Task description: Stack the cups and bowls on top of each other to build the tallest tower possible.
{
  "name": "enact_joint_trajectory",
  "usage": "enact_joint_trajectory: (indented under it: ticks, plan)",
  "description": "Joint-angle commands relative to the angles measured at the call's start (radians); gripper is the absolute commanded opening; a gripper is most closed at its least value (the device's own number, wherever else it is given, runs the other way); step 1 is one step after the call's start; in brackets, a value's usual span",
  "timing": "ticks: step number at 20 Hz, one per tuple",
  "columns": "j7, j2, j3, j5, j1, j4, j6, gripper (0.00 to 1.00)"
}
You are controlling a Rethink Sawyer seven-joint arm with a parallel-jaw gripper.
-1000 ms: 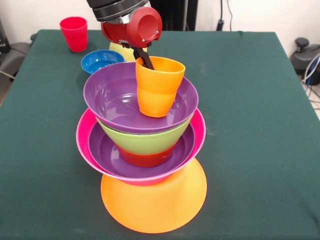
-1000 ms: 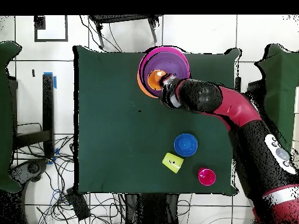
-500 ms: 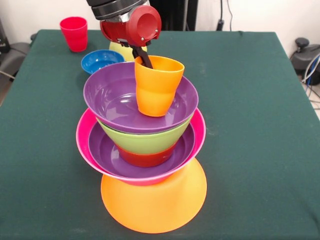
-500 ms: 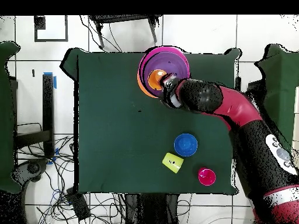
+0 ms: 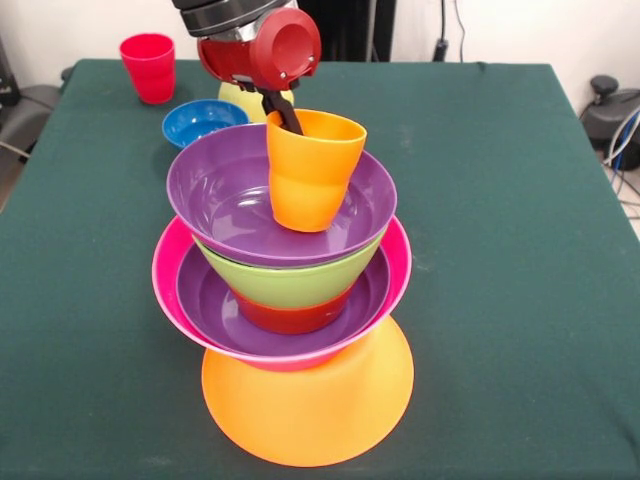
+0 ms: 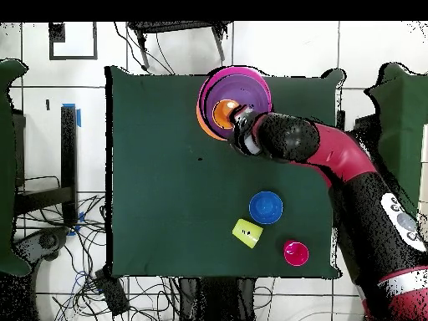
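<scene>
Right now the small tapered orange plastic cup (image 5: 311,168) hangs tilted inside the top wide purple bowl (image 5: 226,205) of the tower (image 5: 290,300), its base low over the bowl's floor; whether it touches cannot be told. The gripper (image 5: 285,116) pinches the cup's far rim, one dark finger reaching down inside the mouth, so the fingers are clenched on the cup wall.

Below the purple bowl sit a lime green bowl (image 5: 290,283), a small red-orange bowl (image 5: 288,317), a second purple bowl (image 5: 215,310), a hot pink bowl (image 5: 168,300) and the large upturned orange bowl (image 5: 310,410) as base.

To do this step well, the cup probably wants levelling and centring before the fingers let go, since a tilted release could tip it onto its side. A slow, straight lift afterwards should keep the inner finger from dragging the rim.

A blue bowl (image 5: 200,120), a red cup (image 5: 148,66) and a pale yellow cup (image 6: 247,232) wait on the green table (image 5: 500,250).
</scene>
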Motion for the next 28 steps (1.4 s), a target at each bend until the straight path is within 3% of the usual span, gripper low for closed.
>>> enact_joint_trajectory:
  ticks: [1,21,22,28]
  plan:
    - [-0.190,0.004,-0.033,-0.088,0.011,-0.029,0.111,0.00]
    - [-0.173,-0.007,-0.055,-0.116,0.015,-0.024,0.169,0.00]
    - [-0.173,-0.006,-0.052,-0.116,0.013,-0.021,0.161,1.00]
    - [-0.177,-0.003,-0.045,-0.121,0.011,-0.022,0.140,1.00]
